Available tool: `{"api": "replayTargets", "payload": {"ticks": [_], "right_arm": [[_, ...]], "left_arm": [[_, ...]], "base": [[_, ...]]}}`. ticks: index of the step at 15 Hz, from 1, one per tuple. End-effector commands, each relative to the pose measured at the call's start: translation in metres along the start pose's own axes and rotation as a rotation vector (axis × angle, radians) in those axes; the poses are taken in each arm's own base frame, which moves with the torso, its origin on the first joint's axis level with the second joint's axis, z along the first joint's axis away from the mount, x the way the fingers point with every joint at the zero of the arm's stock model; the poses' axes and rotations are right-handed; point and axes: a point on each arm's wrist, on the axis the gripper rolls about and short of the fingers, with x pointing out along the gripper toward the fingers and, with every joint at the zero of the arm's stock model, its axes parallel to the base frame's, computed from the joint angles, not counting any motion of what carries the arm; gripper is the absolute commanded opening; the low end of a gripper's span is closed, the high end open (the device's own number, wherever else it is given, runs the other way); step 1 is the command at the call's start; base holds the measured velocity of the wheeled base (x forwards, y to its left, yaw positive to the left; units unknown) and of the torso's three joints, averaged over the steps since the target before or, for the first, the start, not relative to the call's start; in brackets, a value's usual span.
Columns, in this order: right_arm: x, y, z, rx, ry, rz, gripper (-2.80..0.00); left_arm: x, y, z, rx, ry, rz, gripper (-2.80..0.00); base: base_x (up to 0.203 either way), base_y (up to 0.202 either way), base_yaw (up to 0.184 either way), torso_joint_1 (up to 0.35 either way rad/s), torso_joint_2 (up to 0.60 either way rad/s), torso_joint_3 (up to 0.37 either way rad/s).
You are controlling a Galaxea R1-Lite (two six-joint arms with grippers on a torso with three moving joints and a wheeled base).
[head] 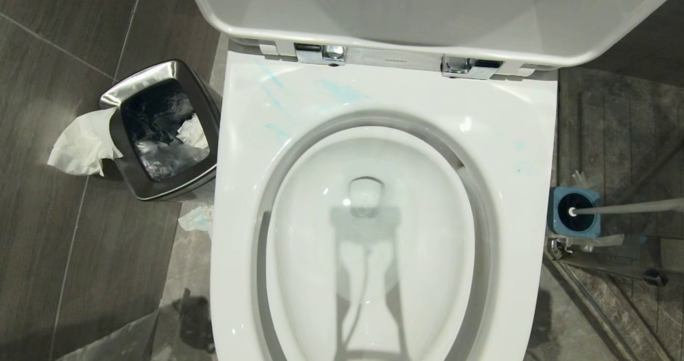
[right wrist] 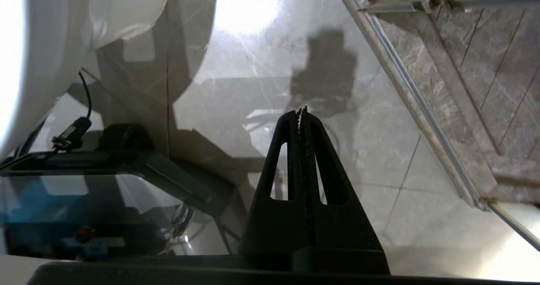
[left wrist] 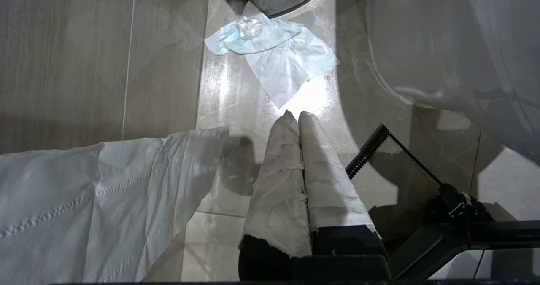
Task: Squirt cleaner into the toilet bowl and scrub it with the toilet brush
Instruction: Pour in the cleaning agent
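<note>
The toilet bowl [head: 256, 136] fills the head view, with its white seat and lid raised and water at the bottom. Faint blue smears [head: 331, 91] mark the back of the bowl's rim. To the bowl's right, the toilet brush handle [head: 630, 207] leans out of a blue square holder [head: 574, 211]. The cleaner is out of view. Neither arm shows in the head view. My left gripper [left wrist: 296, 114], its fingers wrapped in white tape, is shut and empty over the floor beside the bowl's outer wall [left wrist: 443, 44]. My black right gripper [right wrist: 302, 110] is shut and empty above the floor tiles.
A square steel bin [head: 160, 131] stands left of the toilet with paper [head: 83, 144] hanging over its rim. A crumpled tissue [left wrist: 274, 53] lies on the floor ahead of the left gripper, next to a white paper sheet [left wrist: 84, 200]. A metal shower rail [right wrist: 413, 95] runs beside the right gripper.
</note>
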Motion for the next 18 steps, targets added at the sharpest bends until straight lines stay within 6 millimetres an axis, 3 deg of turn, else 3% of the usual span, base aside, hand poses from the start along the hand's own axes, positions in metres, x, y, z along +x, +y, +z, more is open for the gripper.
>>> {"api": "replayTargets", "payload": {"ticks": [1, 4, 7, 12, 15, 18], "right_arm": [[0.026, 0.004, 0.037, -0.005, 0.167, -0.003, -2.80], [0.073, 0.008, 0.069, -0.012, 0.162, 0.013, -2.80], [0.135, 0.010, 0.082, -0.021, 0.051, 0.008, -2.80], [0.203, 0.012, 0.081, -0.034, -0.064, 0.001, -2.80], [0.237, 0.011, 0.069, -0.043, -0.111, 0.000, -2.80], [0.282, 0.008, 0.044, -0.065, -0.126, -0.030, -2.80]], "left_arm": [[0.000, 0.000, 0.000, 0.000, 0.003, 0.000, -2.80], [0.000, 0.000, 0.000, 0.000, 0.003, 0.000, -2.80], [0.000, 0.000, 0.000, 0.000, 0.003, 0.000, -2.80], [0.000, 0.000, 0.000, 0.000, 0.003, 0.000, -2.80], [0.000, 0.000, 0.000, 0.000, 0.003, 0.000, -2.80], [0.000, 0.000, 0.000, -0.001, 0.003, 0.000, -2.80]], "base": [[0.000, 0.000, 0.000, 0.000, 0.00, 0.000], [0.000, 0.000, 0.000, 0.000, 0.00, 0.000], [0.000, 0.000, 0.000, 0.000, 0.00, 0.000], [0.000, 0.000, 0.000, 0.000, 0.00, 0.000], [0.000, 0.000, 0.000, 0.000, 0.00, 0.000], [0.000, 0.000, 0.000, 0.000, 0.00, 0.000]]}}
